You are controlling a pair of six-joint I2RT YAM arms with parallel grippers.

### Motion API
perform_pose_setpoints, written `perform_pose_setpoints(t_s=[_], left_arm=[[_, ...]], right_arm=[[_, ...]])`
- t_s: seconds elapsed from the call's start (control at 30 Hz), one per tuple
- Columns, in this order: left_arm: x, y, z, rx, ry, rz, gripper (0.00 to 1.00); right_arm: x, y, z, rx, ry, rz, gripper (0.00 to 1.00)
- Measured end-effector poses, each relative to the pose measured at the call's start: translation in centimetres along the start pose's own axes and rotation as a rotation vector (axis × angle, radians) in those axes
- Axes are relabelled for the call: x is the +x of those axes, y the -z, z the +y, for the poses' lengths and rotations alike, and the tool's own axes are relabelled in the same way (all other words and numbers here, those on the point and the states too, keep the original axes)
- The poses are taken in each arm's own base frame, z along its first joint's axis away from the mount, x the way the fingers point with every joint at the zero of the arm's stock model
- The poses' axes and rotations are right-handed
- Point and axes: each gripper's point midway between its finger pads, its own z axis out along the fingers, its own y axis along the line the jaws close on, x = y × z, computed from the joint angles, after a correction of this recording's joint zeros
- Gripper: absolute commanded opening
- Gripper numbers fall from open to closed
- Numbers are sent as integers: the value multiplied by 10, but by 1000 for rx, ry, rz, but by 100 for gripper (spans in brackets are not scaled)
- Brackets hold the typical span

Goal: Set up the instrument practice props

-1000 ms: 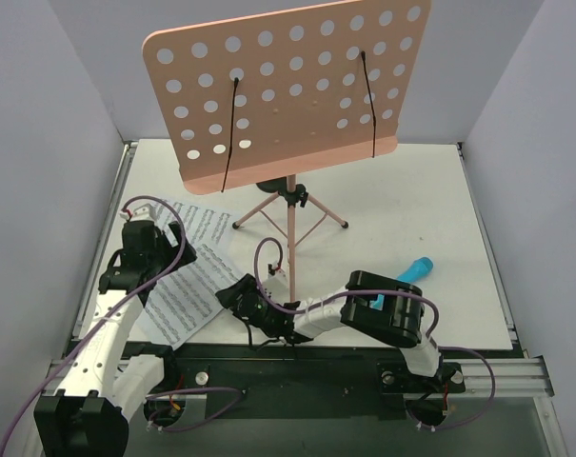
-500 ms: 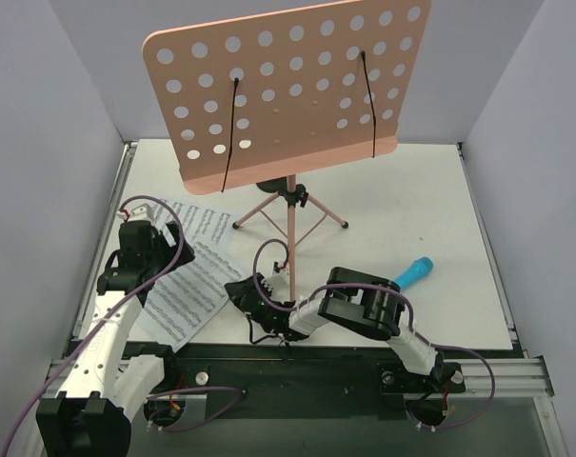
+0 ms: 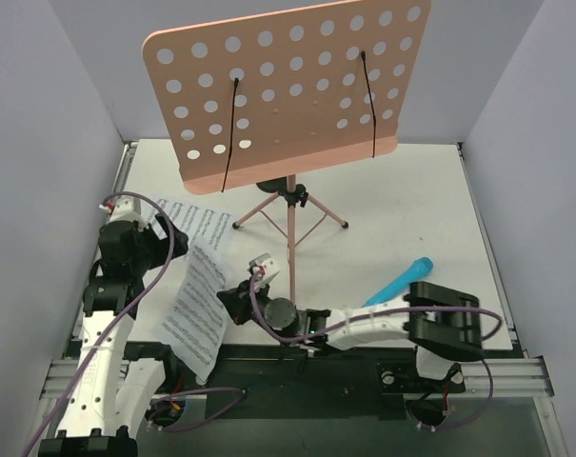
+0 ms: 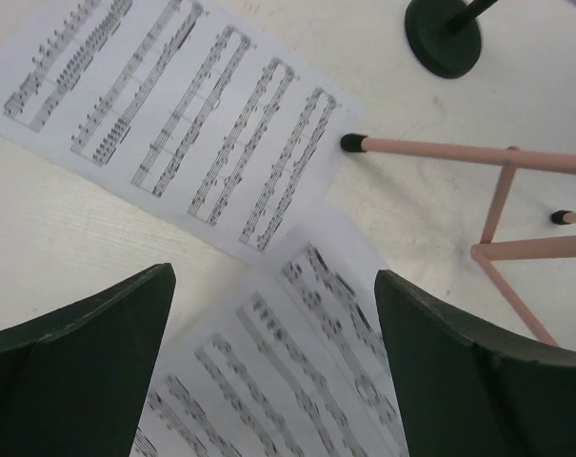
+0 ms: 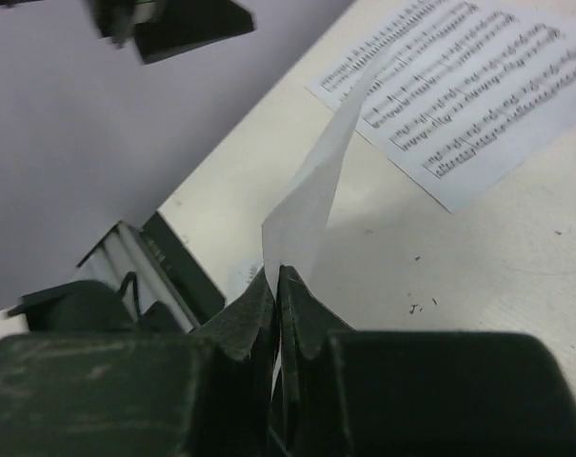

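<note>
Two sheets of music lie at about eight o'clock from the stand's foot. The near sheet (image 3: pixel 197 305) is tilted up off the table (image 3: pixel 411 200), pinched by its edge at three o'clock in the right gripper (image 5: pixel 278 278), whose jaws are clenched flat on the paper. The far sheet (image 3: pixel 200 224) lies flat just beyond it at twelve o'clock. The stand (image 3: pixel 297 95) is upright at the table's middle. Its desk carries no music, and both black wires (image 3: pixel 232 133) lie against it. The legs (image 3: pixel 289 224) are spread just beside the right wrist, at its one o'clock. The left gripper (image 4: pixel 273 274) hangs over both sheets with its jaws released and wide, grasping nothing. A blue tube (image 3: pixel 402 279) lies at four o'clock from the foot, well apart from the paper.

The grip looks shallow, only a thin bite on one edge, so a quick swing could let the paper slide out or crease at the pinch. The limp free end may catch the near leg on the way up. A knock there from the wrist could tip the light stand. Sliding the sheet behind the wires one-handed could buckle it.
</note>
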Motion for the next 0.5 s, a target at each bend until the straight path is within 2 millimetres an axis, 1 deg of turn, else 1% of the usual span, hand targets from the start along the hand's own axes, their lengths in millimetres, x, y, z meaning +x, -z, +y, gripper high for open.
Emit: perform_pose_setpoints(t_s=[0.03, 0.07, 0.1, 0.13, 0.23, 0.3, 0.4, 0.5], left_arm=[[-10, 4, -6, 18, -5, -22, 97], [-20, 9, -11, 34, -10, -47, 97], [-31, 13, -16, 48, -17, -71, 97], [-40, 17, -20, 59, -24, -93, 97], [-58, 26, -29, 85, -46, -135, 97], [-64, 30, -33, 101, -55, -148, 97], [-65, 29, -36, 118, -65, -144, 97], [-62, 25, -38, 137, -68, -119, 92]], right_arm=[[-13, 14, 14, -45, 24, -9, 0], [-26, 30, 24, -83, 43, -17, 0], [-37, 44, 29, -109, 61, -23, 0], [-48, 58, 29, -125, 78, -27, 0], [-72, 94, 12, -115, 144, -8, 0], [-91, 118, 2, -103, 186, 8, 0], [-121, 157, -14, -94, 233, 15, 0], [-160, 201, -21, -127, 248, -18, 0]])
